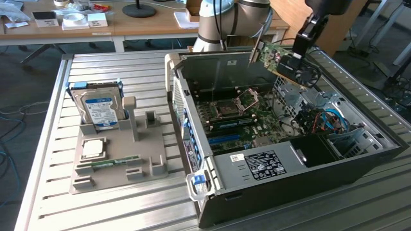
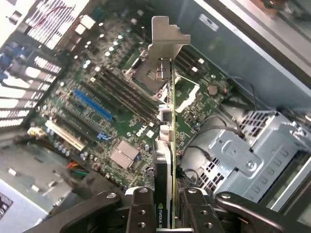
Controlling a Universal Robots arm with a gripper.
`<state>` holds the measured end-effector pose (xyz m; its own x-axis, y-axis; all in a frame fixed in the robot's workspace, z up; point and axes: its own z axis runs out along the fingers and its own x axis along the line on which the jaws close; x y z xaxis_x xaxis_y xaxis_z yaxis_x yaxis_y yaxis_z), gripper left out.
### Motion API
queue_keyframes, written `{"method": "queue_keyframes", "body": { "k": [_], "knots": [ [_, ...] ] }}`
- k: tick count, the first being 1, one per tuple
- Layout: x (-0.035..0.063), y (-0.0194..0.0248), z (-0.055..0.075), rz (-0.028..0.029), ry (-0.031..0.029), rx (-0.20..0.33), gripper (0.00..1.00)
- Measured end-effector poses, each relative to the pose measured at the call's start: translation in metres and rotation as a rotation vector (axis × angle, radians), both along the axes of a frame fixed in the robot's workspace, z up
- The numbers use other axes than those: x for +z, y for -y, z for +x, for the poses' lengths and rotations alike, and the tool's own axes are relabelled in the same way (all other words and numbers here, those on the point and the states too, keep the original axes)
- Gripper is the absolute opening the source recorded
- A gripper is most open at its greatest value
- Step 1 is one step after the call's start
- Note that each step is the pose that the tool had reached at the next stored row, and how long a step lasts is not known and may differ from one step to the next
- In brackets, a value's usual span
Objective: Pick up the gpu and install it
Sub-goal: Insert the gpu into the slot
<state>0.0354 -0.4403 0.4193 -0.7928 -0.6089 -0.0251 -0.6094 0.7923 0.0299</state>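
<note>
The thin green circuit card with a round black fan and a metal end bracket (the gpu) [image 1: 282, 60] is held clamped between the fingers of the black gripper [image 1: 297, 55], tilted in the air above the open black computer case [image 1: 276, 192] and clear of the green motherboard [image 1: 234, 118] below. In the wrist view the card is seen edge-on, with the long blue slot [image 2: 92, 104] off to one side. A silver hard drive with a blue-white label [image 1: 99, 108] is stood upright in the grey plastic holder [image 1: 119, 166], at the exterior view's left of the case.
</note>
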Motion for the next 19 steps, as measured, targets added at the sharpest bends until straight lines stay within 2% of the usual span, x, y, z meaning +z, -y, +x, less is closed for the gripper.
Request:
{"method": "queue_keyframes", "body": {
  "k": [19],
  "knots": [
    [-0.0001,0.0000,0.0000,-0.0017,0.0000,0.334,0.27]
  ]
}}
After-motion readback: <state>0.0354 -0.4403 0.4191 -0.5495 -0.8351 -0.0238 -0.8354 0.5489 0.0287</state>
